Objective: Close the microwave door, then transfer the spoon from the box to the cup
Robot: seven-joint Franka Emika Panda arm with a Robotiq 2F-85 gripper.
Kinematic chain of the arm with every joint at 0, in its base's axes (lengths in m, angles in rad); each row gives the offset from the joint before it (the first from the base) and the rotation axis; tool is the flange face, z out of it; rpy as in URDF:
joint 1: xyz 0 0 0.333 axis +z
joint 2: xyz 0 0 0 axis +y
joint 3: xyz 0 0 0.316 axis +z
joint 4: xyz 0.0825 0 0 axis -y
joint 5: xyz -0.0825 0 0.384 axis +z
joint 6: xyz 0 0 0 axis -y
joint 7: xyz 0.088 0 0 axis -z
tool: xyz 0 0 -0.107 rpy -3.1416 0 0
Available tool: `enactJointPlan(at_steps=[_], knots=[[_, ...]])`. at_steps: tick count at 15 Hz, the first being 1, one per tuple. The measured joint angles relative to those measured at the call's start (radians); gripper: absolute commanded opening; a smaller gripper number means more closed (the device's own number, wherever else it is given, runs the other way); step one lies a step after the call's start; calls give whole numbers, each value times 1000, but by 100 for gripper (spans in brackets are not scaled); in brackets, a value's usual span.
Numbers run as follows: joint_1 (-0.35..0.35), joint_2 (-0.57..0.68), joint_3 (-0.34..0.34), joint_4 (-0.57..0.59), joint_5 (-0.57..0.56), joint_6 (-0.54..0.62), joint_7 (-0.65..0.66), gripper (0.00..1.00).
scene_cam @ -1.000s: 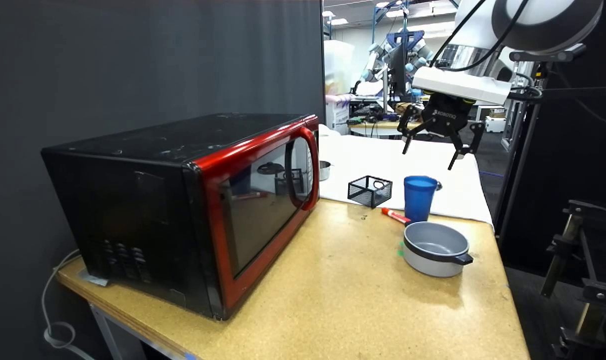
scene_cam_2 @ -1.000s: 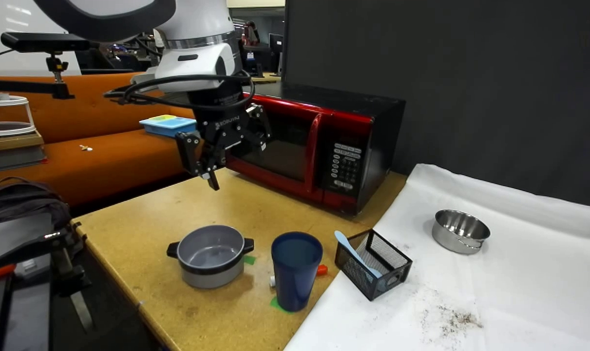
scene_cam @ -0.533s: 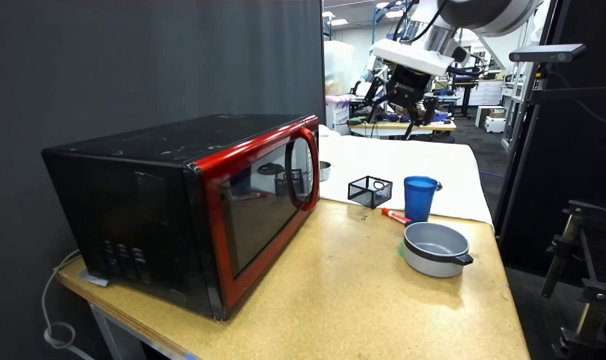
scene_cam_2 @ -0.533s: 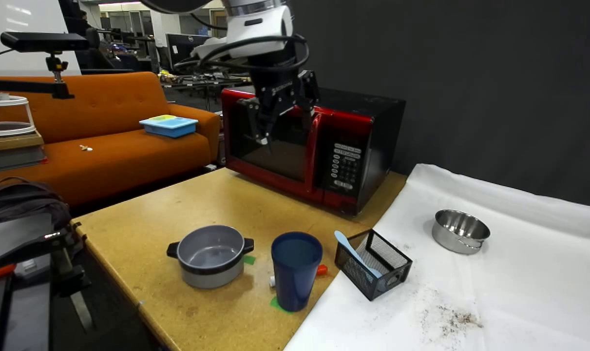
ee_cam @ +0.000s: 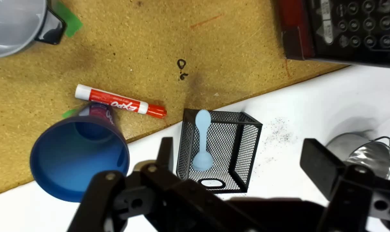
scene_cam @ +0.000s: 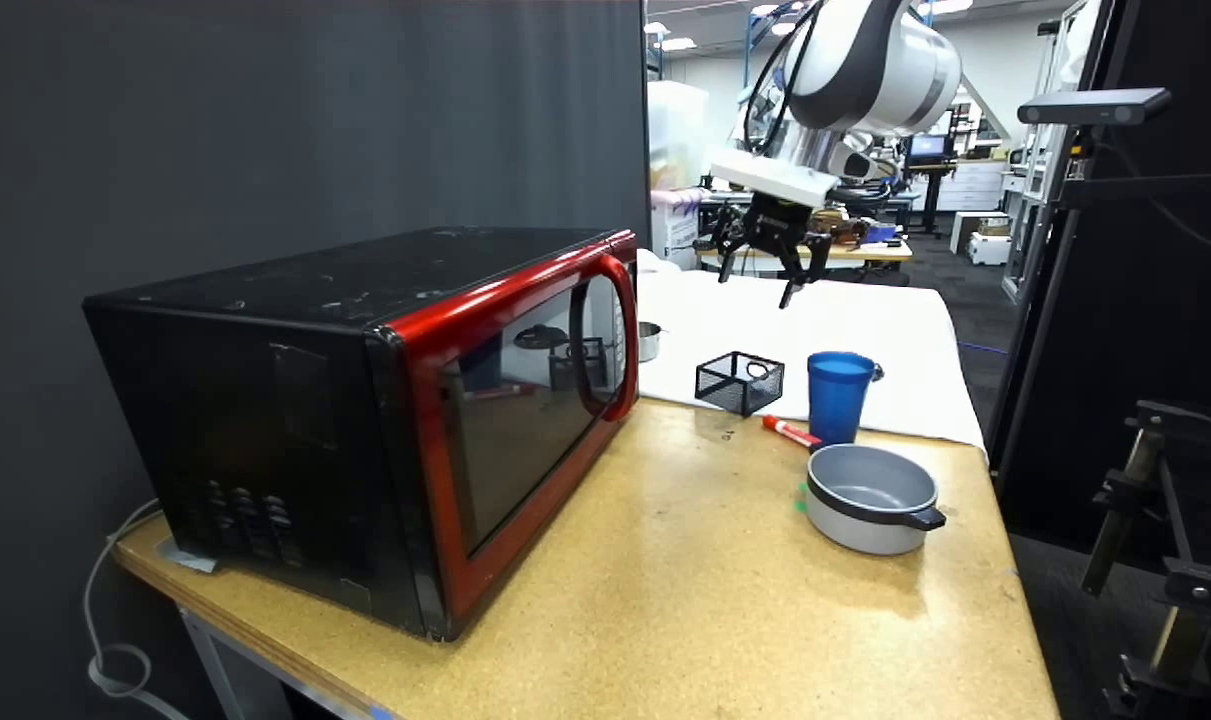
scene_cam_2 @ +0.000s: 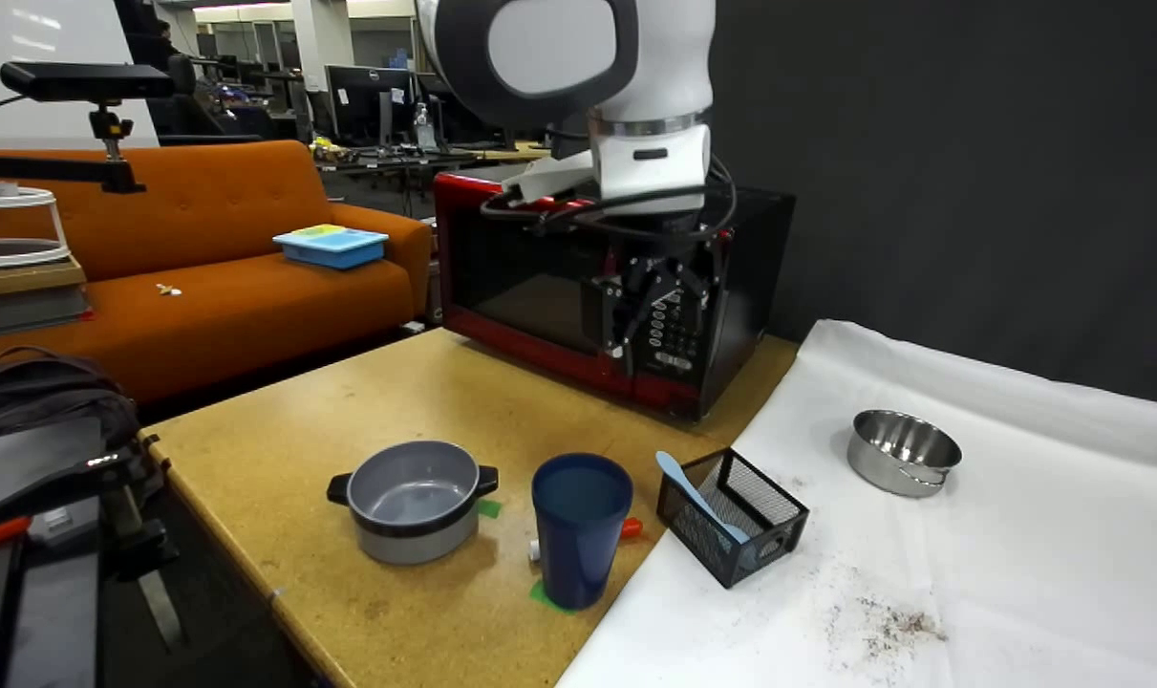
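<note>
While the tool (scene_cam: 754, 291) hangs wide, tan tabletop (scene_cam: 685, 580), white sheet (scene_cam_2: 1017, 573) beside it, orange sofa (scene_cam_2: 224, 296), apparently desks (scene_cam_2: 515, 153) beyond.

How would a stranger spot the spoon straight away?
Start at the big black microwave with its red-framed door, then find the small black mesh box at the edge of the white sheet. The spoon leans inside it, one end sticking out; its pale blue sets it apart from the deeper-blue cup and red marker nearby.

Black tool (scene_cam: 755, 292) downward, jaws wide apart
</note>
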Motion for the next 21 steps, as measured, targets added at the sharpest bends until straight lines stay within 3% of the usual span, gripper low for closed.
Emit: enactJointPlan(at_steps=[11, 21], knots=[[-142, 269, 107, 182, 240, -6, -243, 100], [-148, 323, 107, 236, 314, -45, -256, 100]])
